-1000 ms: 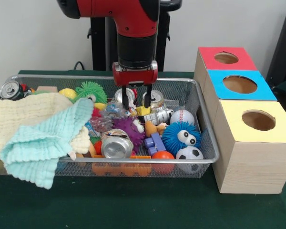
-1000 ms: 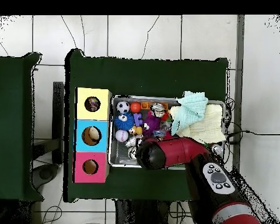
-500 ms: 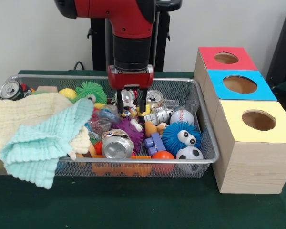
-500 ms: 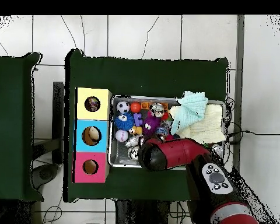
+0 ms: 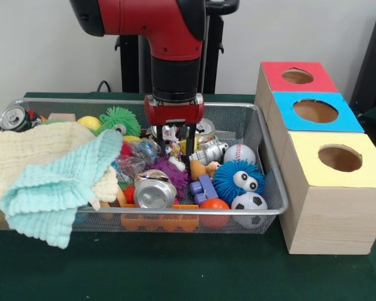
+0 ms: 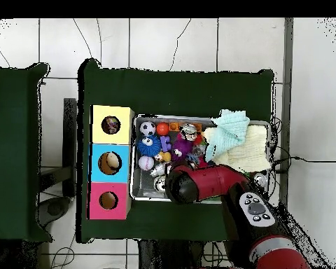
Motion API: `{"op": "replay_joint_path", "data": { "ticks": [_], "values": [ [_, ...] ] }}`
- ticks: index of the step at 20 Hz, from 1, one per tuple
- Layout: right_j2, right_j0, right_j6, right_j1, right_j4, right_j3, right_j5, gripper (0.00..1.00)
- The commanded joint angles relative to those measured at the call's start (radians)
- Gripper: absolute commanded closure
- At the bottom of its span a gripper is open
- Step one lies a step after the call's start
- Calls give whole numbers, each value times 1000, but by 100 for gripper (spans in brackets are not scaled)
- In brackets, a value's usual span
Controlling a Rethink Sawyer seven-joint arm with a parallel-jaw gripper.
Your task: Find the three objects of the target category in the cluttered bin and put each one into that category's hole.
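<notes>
We saw the claw (image 5: 174,139) hanging straight down from the upright red arm (image 5: 169,37) into the mesh bin (image 5: 272,182), its tips sunk among toys beside a silver can (image 5: 204,130). We could not tell whether it gripped anything. In the overhead view the arm hid that spot; a second can (image 5: 152,189) lay near the bin's front, on top of the clutter.

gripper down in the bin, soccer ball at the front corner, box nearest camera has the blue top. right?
Not quite. In the front view the box nearest the camera has the yellow top; the blue top is the middle one. The gripper in the bin and the soccer ball stand as stated.

hand (image 5: 177,145) lower, deeper among toys
</notes>
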Motion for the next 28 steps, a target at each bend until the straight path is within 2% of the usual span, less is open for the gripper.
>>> {"op": "replay_joint_path", "data": {
  "ticks": [1,3,9,20,28],
  "values": [
    [79,-73,-54,72,-15,-97,85,0],
    [100,-95,-87,75,3,-95,146,0],
    [140,-148,-144,90,-5,-102,228,0],
    [218,-245,-168,32,-24,-13,293,0],
    [242,-259,-163,69,-57,-25,298,0]
  ]
}}
